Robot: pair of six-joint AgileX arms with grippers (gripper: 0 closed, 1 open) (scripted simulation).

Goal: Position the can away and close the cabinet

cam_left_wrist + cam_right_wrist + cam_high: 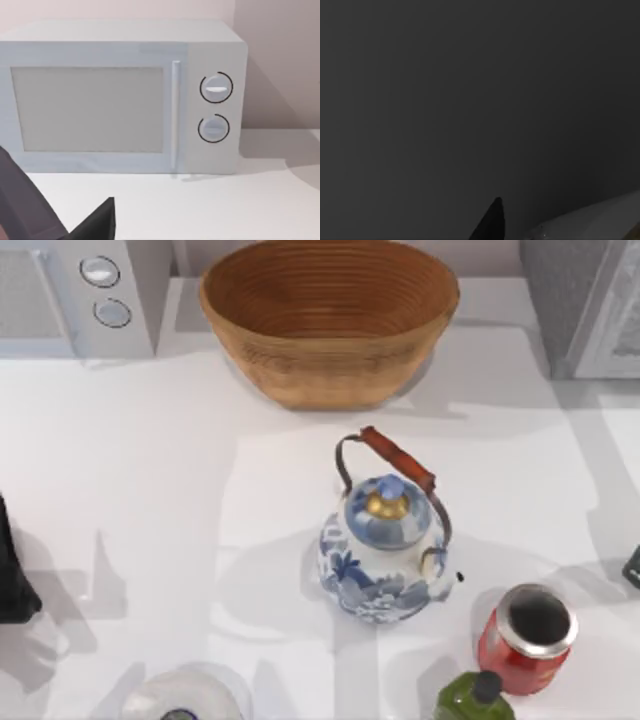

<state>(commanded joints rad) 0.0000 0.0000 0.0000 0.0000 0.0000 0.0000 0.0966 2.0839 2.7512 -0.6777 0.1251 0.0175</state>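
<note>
- Left claw: at the bench's left edge, facing the microwave; whether open or closed cannot be told.
- Bench: basket far, kettle centre.
- Can: upright, near right, beside the green bottle.
- Right claw: at the right edge, grip unclear; judged the nearer arm, can standing to its near left.

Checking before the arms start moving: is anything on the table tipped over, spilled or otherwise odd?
Nothing stands out. The can stands upright near the table's right front, close beside the green bottle. The kettle sits upright with its lid on, and the basket rests level. No spills show.
</note>
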